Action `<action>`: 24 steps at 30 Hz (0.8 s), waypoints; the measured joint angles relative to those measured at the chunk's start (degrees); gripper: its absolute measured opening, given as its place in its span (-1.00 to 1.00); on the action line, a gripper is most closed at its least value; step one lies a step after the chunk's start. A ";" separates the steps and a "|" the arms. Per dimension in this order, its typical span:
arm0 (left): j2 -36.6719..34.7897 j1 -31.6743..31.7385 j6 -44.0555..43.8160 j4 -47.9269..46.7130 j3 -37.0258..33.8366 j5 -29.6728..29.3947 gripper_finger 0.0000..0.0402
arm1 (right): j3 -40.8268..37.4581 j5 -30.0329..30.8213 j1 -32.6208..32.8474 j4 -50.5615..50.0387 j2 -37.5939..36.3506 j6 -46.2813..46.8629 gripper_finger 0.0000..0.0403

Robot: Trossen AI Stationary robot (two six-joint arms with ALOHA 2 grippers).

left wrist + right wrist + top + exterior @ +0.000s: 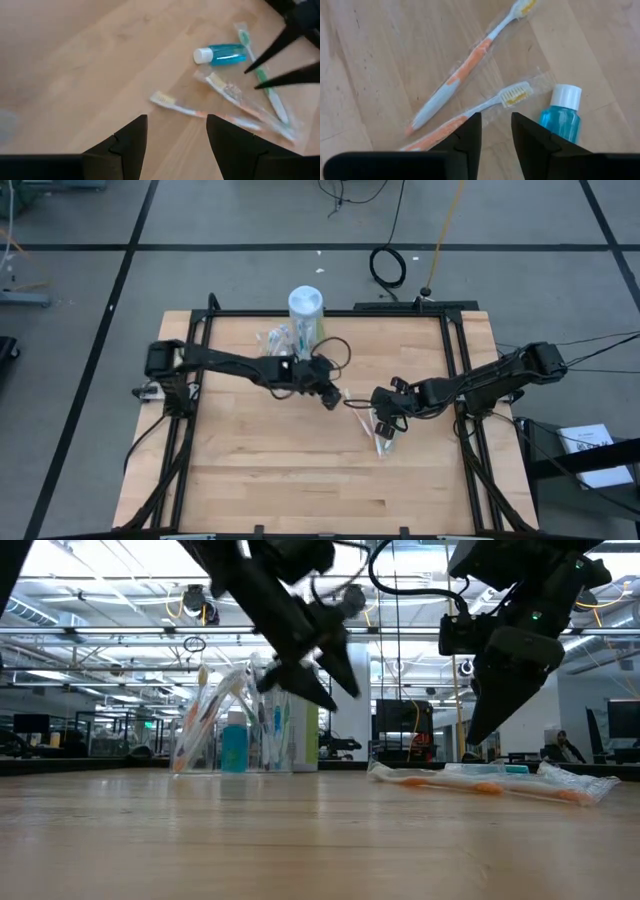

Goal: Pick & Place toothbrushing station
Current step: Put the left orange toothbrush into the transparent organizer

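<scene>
A clear plastic cup (277, 340) (225, 735) at the table's far side holds upright toothbrushes and a teal tube (234, 745). Right of the table's middle lie loose wrapped toothbrushes (381, 436) (480, 780): two orange-and-white ones (465, 65) (200, 112) and a green one (262, 80), beside a small teal bottle with a white cap (222, 54) (561, 116). My right gripper (383, 412) (495, 131) is open just above one orange brush's handle; the low view shows its fingers clear of the brushes. My left gripper (332, 398) (175, 145) hangs open to their left, holding nothing.
A tall white-capped canister with a green label (306, 310) stands right behind the cup. Black rails (455, 370) run along the table's left, right and far sides. Bare wood (290, 470) fills the near half of the table.
</scene>
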 joint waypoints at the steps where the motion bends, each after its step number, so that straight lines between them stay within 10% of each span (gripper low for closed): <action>1: 1.73 -0.11 -1.11 2.55 0.00 -0.02 0.04 | 0.00 0.00 0.00 0.00 0.00 -0.02 -0.49; 24: 17.37 1.79 -16.25 23.63 0.00 -1.40 0.00 | -0.04 -0.02 0.00 -0.18 0.02 -1.62 -0.49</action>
